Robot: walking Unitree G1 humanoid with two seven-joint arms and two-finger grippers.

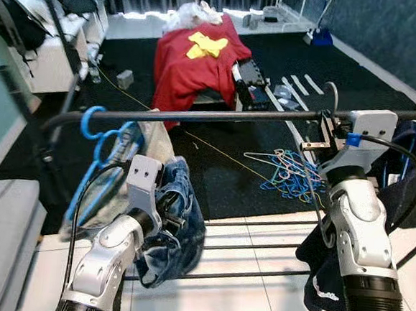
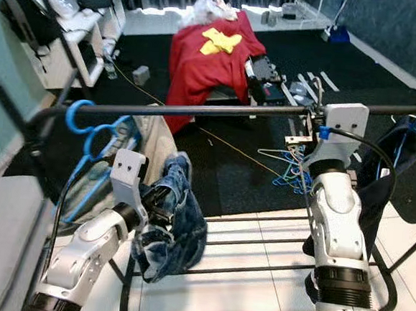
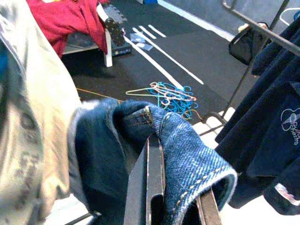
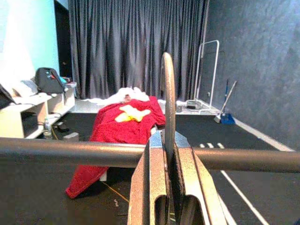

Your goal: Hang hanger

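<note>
A thin grey hanger hook [image 4: 168,89] stands up between the fingers of my right gripper [image 4: 168,140], which is shut on it. The hook [image 1: 333,92] rises just above the dark clothes rail [image 1: 218,116], with the gripper [image 1: 323,134] held against the rail's right part. The rest of that hanger is partly hidden. Lower on the left, my left gripper [image 3: 176,187] is shut on a fold of blue jeans [image 1: 177,225], which hang bunched below the rail. Blue hangers [image 1: 95,128] hook over the rail's left end.
A beige garment [image 1: 151,140] hangs by the blue hangers, and dark clothes [image 1: 408,178] hang at the right. Low rack bars [image 1: 258,246] cross the white floor. On the black carpet lie a heap of hangers [image 1: 286,172] and a red cloth over a bench [image 1: 197,61].
</note>
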